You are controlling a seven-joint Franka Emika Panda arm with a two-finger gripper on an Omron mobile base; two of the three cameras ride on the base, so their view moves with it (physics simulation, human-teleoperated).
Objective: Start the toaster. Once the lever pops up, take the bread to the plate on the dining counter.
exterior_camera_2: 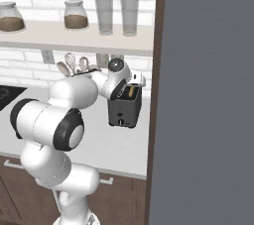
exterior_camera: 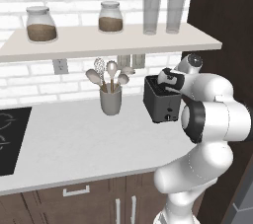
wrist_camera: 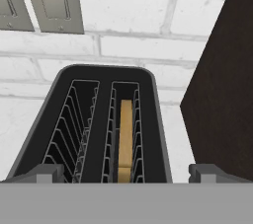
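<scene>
Hand view: the toaster point(wrist_camera: 106, 124) is seen at frame centre, directly below the spread, empty gripper point(wrist_camera: 126, 172). The bread point(wrist_camera: 126, 136) stands edgewise in the right-hand slot, its long axis running up-frame, probably unpopped.

Pale worktop point(exterior_camera: 74, 144) runs along the white brick wall. Directly on it: toaster point(exterior_camera: 159, 102) near the right end, just beside the dark tall panel point(exterior_camera: 222, 20); grey utensil cup point(exterior_camera: 110, 100) to its left, apart from it; black cooktop point(exterior_camera: 10, 139) set in at the far left. Shelf point(exterior_camera: 99, 43) above carries two lidded jars point(exterior_camera: 41, 23) and two glasses point(exterior_camera: 151, 16).
</scene>
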